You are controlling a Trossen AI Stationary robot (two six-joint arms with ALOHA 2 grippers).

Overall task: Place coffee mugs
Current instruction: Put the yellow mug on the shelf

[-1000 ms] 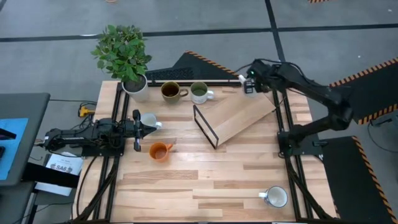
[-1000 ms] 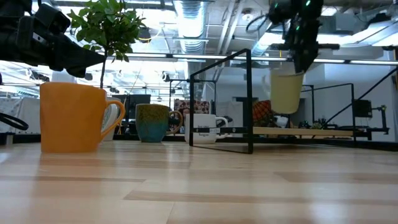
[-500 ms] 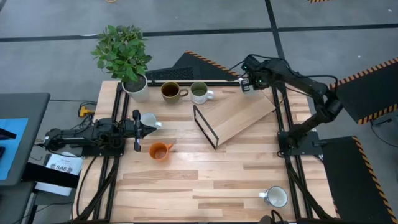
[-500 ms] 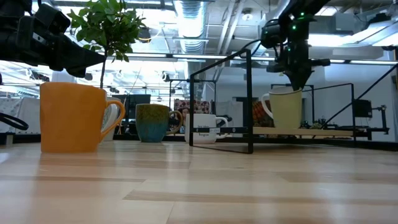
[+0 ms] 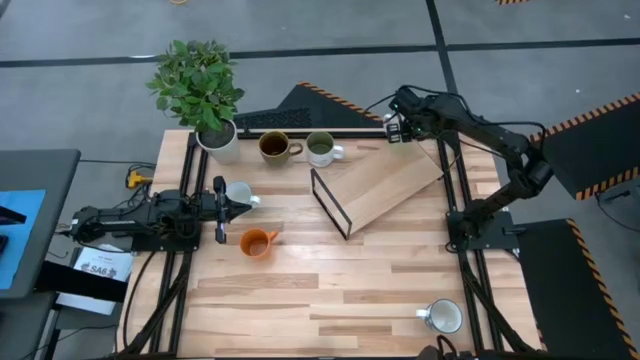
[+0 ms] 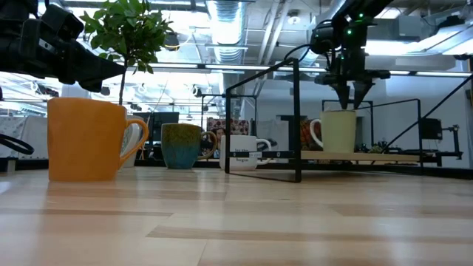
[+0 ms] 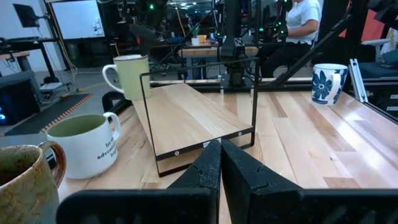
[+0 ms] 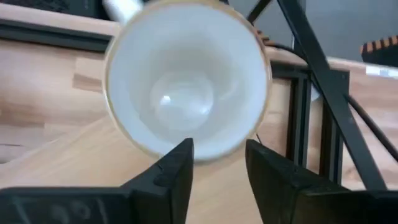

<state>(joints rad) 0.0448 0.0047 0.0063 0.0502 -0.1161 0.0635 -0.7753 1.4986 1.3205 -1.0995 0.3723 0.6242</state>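
A cream mug (image 6: pixel 336 131) stands upright on the far end of a wooden board (image 5: pixel 385 185); it also shows in the right wrist view (image 8: pixel 186 81). My right gripper (image 6: pixel 351 100) hangs open just above the mug's rim. One finger is over the inside and one over the outside of the wall, apart from it. My left gripper (image 7: pixel 219 149) is shut and level at the table's left side (image 5: pixel 235 205). On the table stand an orange mug (image 5: pixel 257 242), a brown mug (image 5: pixel 273 146), a pale mug with green inside (image 5: pixel 320 148), a white mug (image 5: pixel 238 192) and a blue-patterned mug (image 5: pixel 442 317).
A black wire frame (image 5: pixel 330 203) stands at the board's near end. A white pot with a green plant (image 5: pixel 200 90) is at the far left corner. Black rails (image 5: pixel 455 190) run along the table's sides. A person sits beyond the table (image 7: pixel 301 18).
My right gripper has come down and a little toward the table's left with the cream mug. It has set the mug upright on the board. Then it has opened and let go, and the mug stays standing.
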